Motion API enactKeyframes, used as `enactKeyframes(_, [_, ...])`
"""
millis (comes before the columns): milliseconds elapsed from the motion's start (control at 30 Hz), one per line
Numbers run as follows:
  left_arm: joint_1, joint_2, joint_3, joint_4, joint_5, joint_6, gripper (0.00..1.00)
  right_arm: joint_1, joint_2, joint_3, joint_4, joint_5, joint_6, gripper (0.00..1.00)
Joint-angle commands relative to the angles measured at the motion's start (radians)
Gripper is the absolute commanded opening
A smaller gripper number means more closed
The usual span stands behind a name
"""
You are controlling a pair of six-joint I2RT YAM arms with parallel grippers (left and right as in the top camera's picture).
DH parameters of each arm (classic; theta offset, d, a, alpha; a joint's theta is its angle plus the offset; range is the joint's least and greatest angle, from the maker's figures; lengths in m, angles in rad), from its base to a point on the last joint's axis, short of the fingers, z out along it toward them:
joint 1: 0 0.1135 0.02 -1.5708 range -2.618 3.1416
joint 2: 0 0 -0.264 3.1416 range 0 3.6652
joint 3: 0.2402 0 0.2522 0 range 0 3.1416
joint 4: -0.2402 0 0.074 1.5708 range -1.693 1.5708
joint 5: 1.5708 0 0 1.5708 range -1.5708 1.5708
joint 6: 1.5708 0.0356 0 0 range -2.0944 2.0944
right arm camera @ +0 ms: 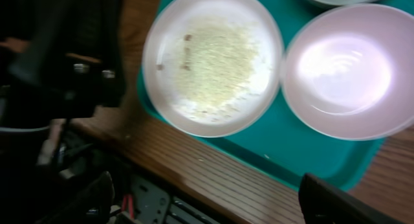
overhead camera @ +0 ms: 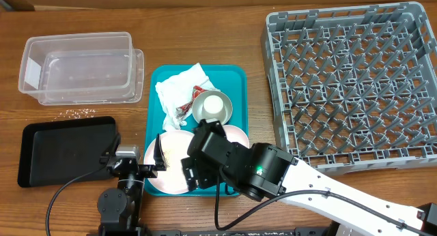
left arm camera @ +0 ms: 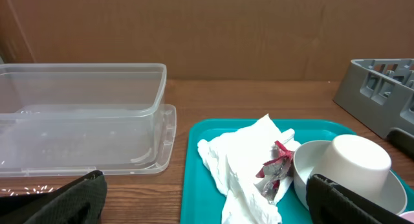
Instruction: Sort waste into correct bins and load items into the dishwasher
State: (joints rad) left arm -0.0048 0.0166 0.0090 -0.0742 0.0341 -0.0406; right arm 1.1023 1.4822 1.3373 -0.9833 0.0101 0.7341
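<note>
Looking from overhead, the grey dish rack [overhead camera: 355,86] sits at the right, with nothing seen in it. The clear tub [overhead camera: 78,69] and black tray [overhead camera: 65,151] are at the left, with loose white crumbs [overhead camera: 78,113] on the table between them. On the teal tray [overhead camera: 235,76], crumpled napkins [overhead camera: 179,93] lie at the far end. A white cup [overhead camera: 213,105] sits in the grey bowl [overhead camera: 199,112] beside them. The right gripper [overhead camera: 173,161] hangs over the pink plate [overhead camera: 167,176], fingers spread and empty. The left gripper [overhead camera: 133,161] is just beside the plate, near the black tray.

From the left wrist, the left gripper [left arm camera: 204,185] is spread wide, holding nothing. Ahead lie the white napkins [left arm camera: 236,166], a red foil packet [left arm camera: 275,162] tucked against them, and the cup [left arm camera: 356,160] in its bowl [left arm camera: 304,175]. The tub [left arm camera: 77,114] stands left of the teal tray [left arm camera: 194,153].

From the right wrist, the right gripper [right arm camera: 210,195] is wide open above the tray's near edge. The plate [right arm camera: 213,59] carries a patch of pale rice-like crumbs. The pink bowl [right arm camera: 349,68], glossy and bare, sits just beside it.
</note>
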Motion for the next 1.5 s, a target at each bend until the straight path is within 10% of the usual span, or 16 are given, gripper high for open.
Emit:
enactKeyframes(0, [0.004, -0.011, -0.004, -0.001, 0.007, 0.026, 1.00, 0.004, 0.016, 0.025, -0.040, 0.157, 0.080, 0.93])
enactKeyframes(967, [0.004, -0.011, -0.004, -0.001, 0.007, 0.026, 1.00, -0.261, 0.179, 0.017, -0.089, 0.277, 0.128, 0.89])
enactKeyframes(1467, [0.004, -0.011, -0.004, -0.001, 0.007, 0.026, 1.00, -0.261, 0.181, 0.011, -0.131, 0.205, -0.140, 1.00])
